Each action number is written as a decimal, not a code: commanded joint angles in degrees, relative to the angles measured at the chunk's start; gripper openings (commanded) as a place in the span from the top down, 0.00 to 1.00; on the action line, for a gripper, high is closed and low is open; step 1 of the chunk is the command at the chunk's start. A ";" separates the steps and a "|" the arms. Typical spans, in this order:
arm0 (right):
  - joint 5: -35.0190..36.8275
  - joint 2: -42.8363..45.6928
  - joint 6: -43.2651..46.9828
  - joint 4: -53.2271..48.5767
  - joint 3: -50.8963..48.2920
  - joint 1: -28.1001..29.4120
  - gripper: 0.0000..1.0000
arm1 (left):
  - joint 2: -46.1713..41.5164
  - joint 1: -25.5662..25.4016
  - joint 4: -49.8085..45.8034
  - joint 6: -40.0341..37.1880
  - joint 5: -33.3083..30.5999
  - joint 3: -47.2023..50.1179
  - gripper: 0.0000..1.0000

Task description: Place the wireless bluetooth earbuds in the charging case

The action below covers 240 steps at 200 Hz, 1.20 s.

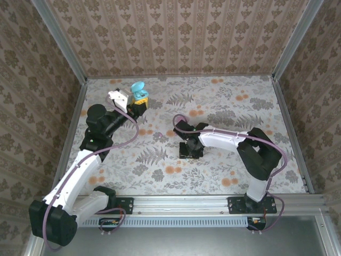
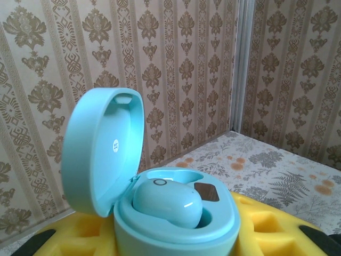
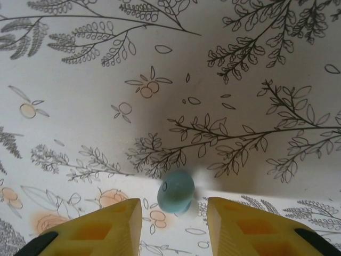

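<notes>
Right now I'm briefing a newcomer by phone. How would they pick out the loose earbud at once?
Find the floral table, then the right gripper near its middle. Between its open yellow fingers lies a tiny pale-blue earbud, loose, unlike its twin seated in the open case held by the left gripper.

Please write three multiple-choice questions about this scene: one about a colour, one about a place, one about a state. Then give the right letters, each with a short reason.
1. What colour is the charging case?
A. pink
B. black
C. pale mint-blue

2. Where does the loose earbud lie?
A. in the case
B. on the table, between the fingers of the right gripper
C. on an arm's base

3. How is the lid of the case?
A. open
B. shut
C. taken off

Answers:
1. C: both halves of the case are mint-blue.
2. B: the right wrist view shows it on the patterned table between the yellow fingers.
3. A: the lid stands hinged up, with the seated earbud visible inside.
</notes>
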<state>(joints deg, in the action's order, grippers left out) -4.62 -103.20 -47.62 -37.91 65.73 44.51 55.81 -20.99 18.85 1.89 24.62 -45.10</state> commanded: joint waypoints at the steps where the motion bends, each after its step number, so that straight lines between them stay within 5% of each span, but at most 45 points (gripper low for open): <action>1: 1.34 -1.32 -3.77 -0.13 1.49 0.01 0.61 | -0.69 -0.39 1.54 -0.46 0.25 -1.27 0.66; 240: 1.54 -7.76 4.28 -8.36 8.42 -0.22 0.72 | -0.68 -0.40 1.19 -0.57 0.23 -1.15 0.66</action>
<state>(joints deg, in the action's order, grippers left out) -3.27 -109.36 -45.12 -42.68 72.01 44.40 55.77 -21.04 18.83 1.85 24.62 -45.10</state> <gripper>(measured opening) 0.285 0.367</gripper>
